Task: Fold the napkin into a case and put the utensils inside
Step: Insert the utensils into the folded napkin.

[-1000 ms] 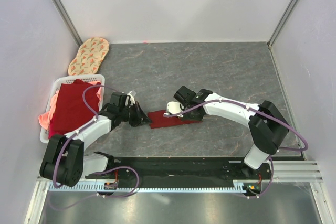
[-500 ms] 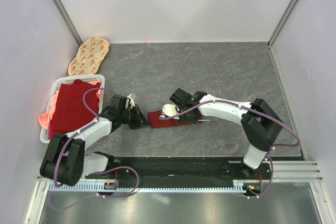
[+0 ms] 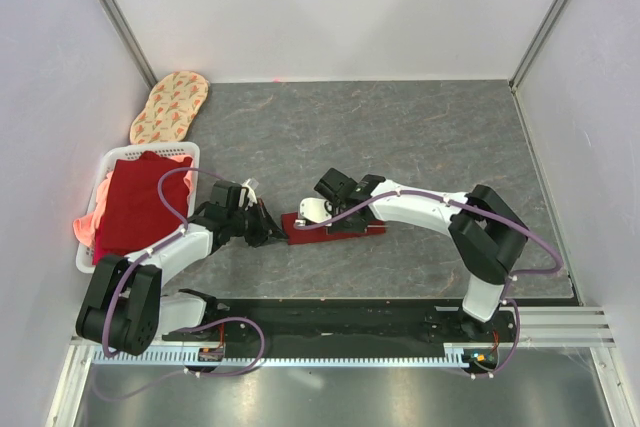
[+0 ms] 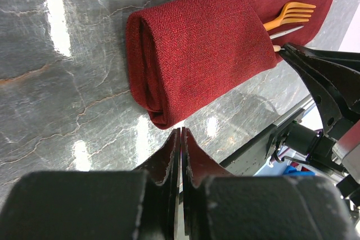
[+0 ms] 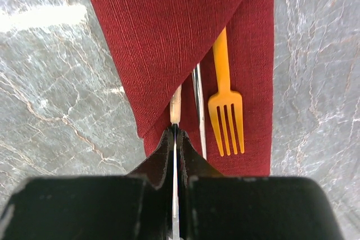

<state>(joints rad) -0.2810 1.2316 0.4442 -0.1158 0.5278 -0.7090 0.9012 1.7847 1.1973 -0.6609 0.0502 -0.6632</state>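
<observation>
The dark red napkin lies as a flat folded case in the middle of the table. In the right wrist view the case holds a gold fork and a thin silver piece, with their ends sticking out. My right gripper is shut on a third utensil, whose cream handle runs under the flap. My left gripper is shut and empty, just short of the case's folded end. In the top view it sits left of the case. The right fingers also show in the left wrist view.
A white basket with bright red and pink cloths stands at the left edge. An oval beige patterned mat lies in the back left corner. The black base rail runs along the near edge. Walls close in both sides.
My right gripper has moved left along the case, sliding its utensil further in. The silver tip that stuck out on the right now shows much less. The left arm has barely moved.
</observation>
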